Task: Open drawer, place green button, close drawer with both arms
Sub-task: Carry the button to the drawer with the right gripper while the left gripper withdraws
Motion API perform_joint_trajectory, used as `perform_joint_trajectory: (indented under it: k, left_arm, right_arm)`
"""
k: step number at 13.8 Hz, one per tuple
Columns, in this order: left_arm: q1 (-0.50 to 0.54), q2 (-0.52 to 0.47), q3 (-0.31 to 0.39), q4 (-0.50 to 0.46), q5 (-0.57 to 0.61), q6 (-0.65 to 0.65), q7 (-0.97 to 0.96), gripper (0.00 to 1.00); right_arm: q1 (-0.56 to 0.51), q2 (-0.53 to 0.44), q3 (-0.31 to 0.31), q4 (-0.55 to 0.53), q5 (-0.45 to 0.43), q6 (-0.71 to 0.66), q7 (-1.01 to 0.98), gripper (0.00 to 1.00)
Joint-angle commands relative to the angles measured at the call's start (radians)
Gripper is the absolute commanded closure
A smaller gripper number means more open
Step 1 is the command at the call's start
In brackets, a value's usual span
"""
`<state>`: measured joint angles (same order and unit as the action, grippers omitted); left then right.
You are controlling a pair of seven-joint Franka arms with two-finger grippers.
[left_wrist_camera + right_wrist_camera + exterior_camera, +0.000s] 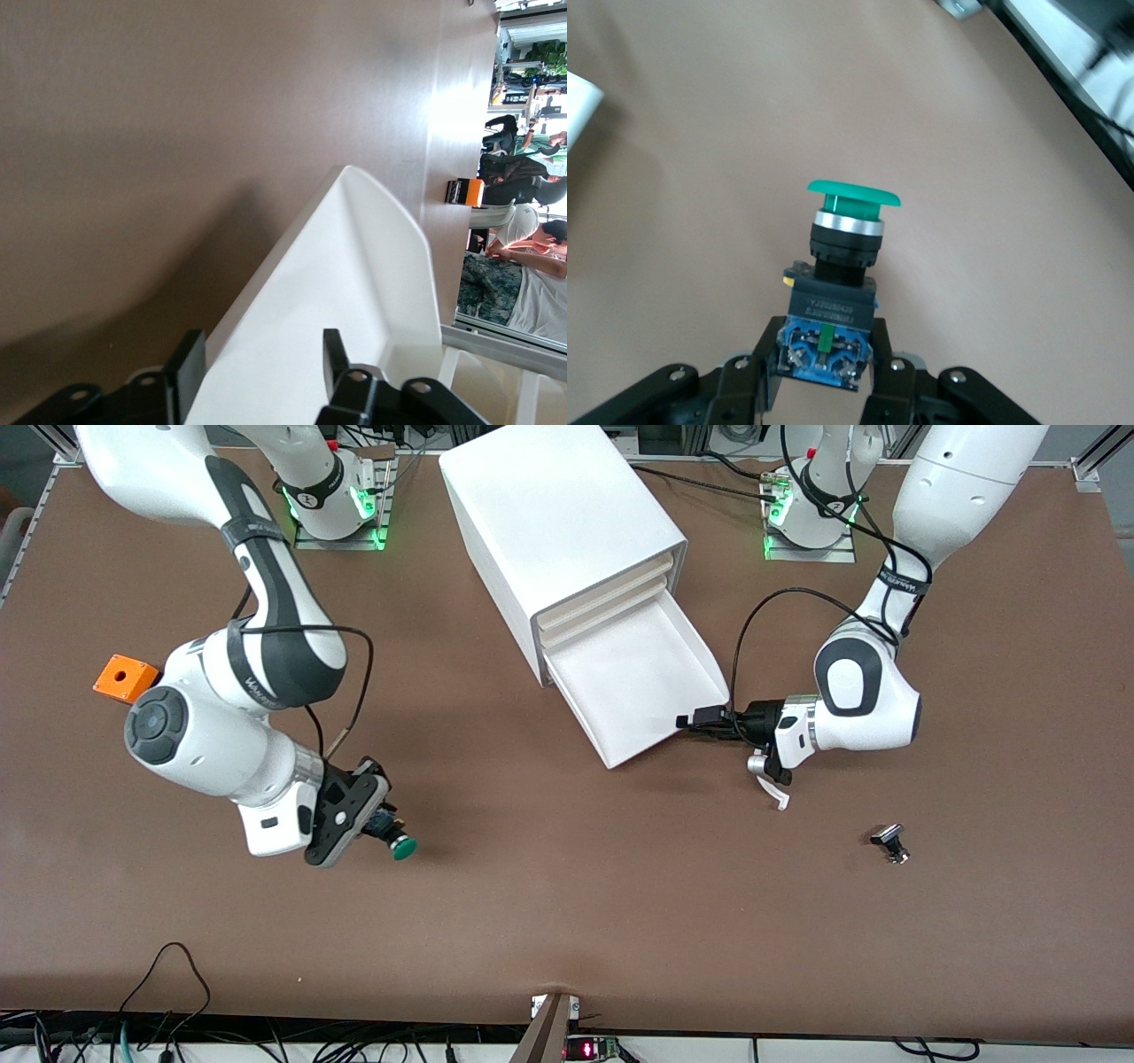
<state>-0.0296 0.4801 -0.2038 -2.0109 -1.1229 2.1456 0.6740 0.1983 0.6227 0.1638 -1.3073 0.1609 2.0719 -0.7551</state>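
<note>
Button (pixel 842 257) with its green cap sits pinched in the right pincer (pixel 381 828) above bare counter (pixel 567 921); the left pincer (pixel 704 719), fingers spread, straddles the pulled-out drawer (pixel 638 682) front wall.

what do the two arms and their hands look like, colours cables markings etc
Both arms have glossy white rounded shells with black joint bands and grey lettering; the right arm has a dark round cap at one joint. Thin black cables loop loosely along each, as on the left arm. The right hand and left hand are black, with two flat fingers on screw-fastened mounts. The bases glow green.
</note>
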Motion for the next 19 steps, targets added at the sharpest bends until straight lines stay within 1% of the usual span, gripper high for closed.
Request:
perform_joint_trajectory:
  k: [1, 3, 4, 5, 6, 8, 9, 10, 12, 14, 15, 16, 18, 19]
  left_arm:
    - [0.014, -0.115, 0.001, -0.02, 0.049, 0.013, -0.014, 0.0]
    - [0.089, -0.225, 0.0, -0.019, 0.228, 0.019, -0.014, 0.0]
    - [0.121, -0.271, 0.0, -0.019, 0.273, 0.019, -0.016, 0.0]
    - [0.129, -0.323, 0.001, -0.022, 0.287, 0.017, -0.014, 0.0]
    - [0.137, -0.371, 0.006, -0.023, 0.351, 0.014, -0.016, 0.0]
    - [0.161, -0.47, 0.009, -0.013, 0.56, 0.0, -0.024, 0.0]
    - [0.166, -0.504, 0.029, 0.013, 0.643, -0.034, -0.028, 0.0]
    - [0.165, -0.514, 0.059, 0.059, 0.707, -0.093, -0.03, 0.0]
    - [0.165, -0.515, 0.084, 0.182, 0.866, -0.25, -0.091, 0.0]
    - [0.155, -0.515, 0.083, 0.283, 1.013, -0.369, -0.193, 0.0]
    - [0.151, -0.515, 0.081, 0.319, 1.067, -0.415, -0.218, 0.0]
    - [0.149, -0.515, 0.076, 0.339, 1.103, -0.455, -0.234, 0.0]
    - [0.148, -0.515, 0.072, 0.345, 1.185, -0.483, -0.26, 0.0]
    - [0.146, -0.515, 0.082, 0.345, 1.192, -0.519, -0.286, 0.0]
  right_arm:
    - [0.044, -0.006, 0.048, 0.014, -0.026, -0.021, -0.036, 0.78]
    - [0.107, -0.004, 0.051, 0.026, -0.105, -0.023, -0.05, 0.78]
    - [0.133, -0.004, 0.057, 0.026, -0.138, -0.024, -0.052, 0.78]
    - [0.142, -0.004, 0.077, 0.025, -0.149, -0.036, -0.052, 0.78]
    - [0.153, -0.004, 0.091, 0.025, -0.149, -0.041, -0.056, 0.78]
    - [0.179, -0.008, 0.115, 0.028, -0.152, -0.061, -0.058, 0.78]
    - [0.188, -0.018, 0.126, 0.028, -0.153, -0.064, -0.058, 0.78]
    - [0.202, -0.021, 0.128, 0.026, -0.155, -0.065, -0.058, 0.78]
    - [0.239, -0.029, 0.128, 0.026, -0.159, -0.065, -0.094, 0.78]
    - [0.285, -0.035, 0.128, 0.025, -0.178, -0.067, -0.104, 0.78]
    - [0.311, -0.043, 0.128, 0.025, -0.205, -0.076, -0.104, 0.78]
    - [0.338, -0.044, 0.128, 0.025, -0.233, -0.091, -0.112, 0.78]
    - [0.394, -0.043, 0.128, 0.025, -0.283, -0.133, -0.145, 0.78]
    - [0.406, -0.04, 0.128, 0.025, -0.296, -0.135, -0.177, 0.78]
